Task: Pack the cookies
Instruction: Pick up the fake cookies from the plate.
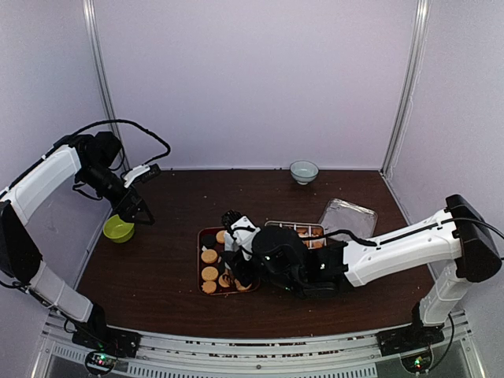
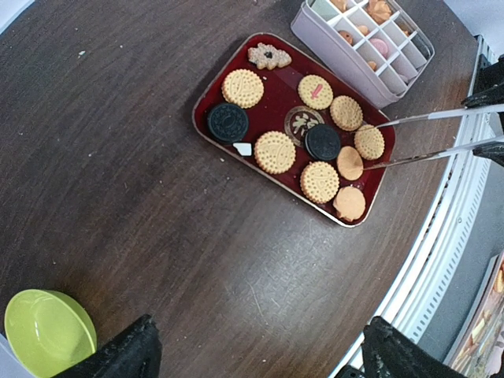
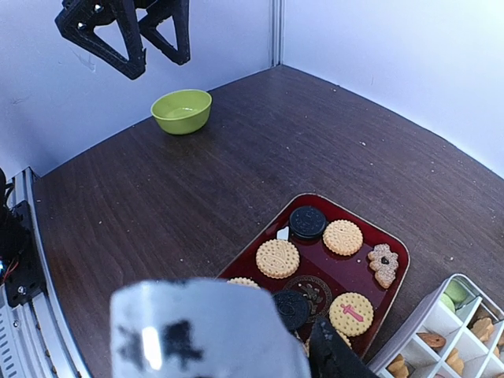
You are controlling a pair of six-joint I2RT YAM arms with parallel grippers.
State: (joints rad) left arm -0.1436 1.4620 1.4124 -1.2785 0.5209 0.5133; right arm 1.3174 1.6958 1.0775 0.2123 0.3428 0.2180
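Observation:
The cookies [image 2: 275,152] lie on a dark red tray [image 2: 277,80]: mostly round golden ones, two dark brown, one flower-shaped. A few more sit in a pale divided box [image 2: 362,47] beside the tray. My right gripper [image 1: 236,266] hovers over the tray [image 1: 201,260], shut on metal tongs [image 2: 425,118]. The tong tips straddle a round cookie [image 2: 368,142] at the tray's right end. In the right wrist view the tongs [image 3: 205,331] are a shiny blur covering the jaws. My left gripper [image 2: 260,358] is open and empty, raised above the table at far left [image 1: 132,207].
A green bowl [image 1: 118,229] stands at the left edge under the left gripper. A small pale bowl [image 1: 304,171] sits at the back. A clear plastic lid [image 1: 347,216] lies to the right of the divided box [image 1: 295,231]. White walls enclose three sides.

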